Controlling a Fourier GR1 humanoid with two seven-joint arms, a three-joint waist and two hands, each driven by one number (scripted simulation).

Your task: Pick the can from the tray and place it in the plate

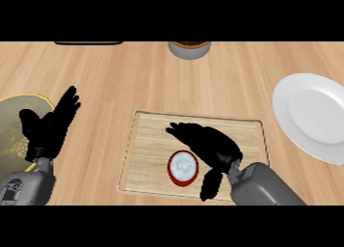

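On the wooden tray (154, 144), near its front edge, stands the red can (182, 167). The right hand (208, 144) is just beside it, fingers spread, holding nothing; this looks like the reaching step. Next it must close around the can and carry it to the white plate (318, 116) at the right edge of the surface. The left hand (49, 126) rests open at the left.

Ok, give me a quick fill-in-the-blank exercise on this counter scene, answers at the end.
1. The can stands on the wooden ____.
2. The white plate lies to the tray's ____.
3. The ____ hand is over the tray beside the can; the other hand rests open.

Answers: tray; right; right
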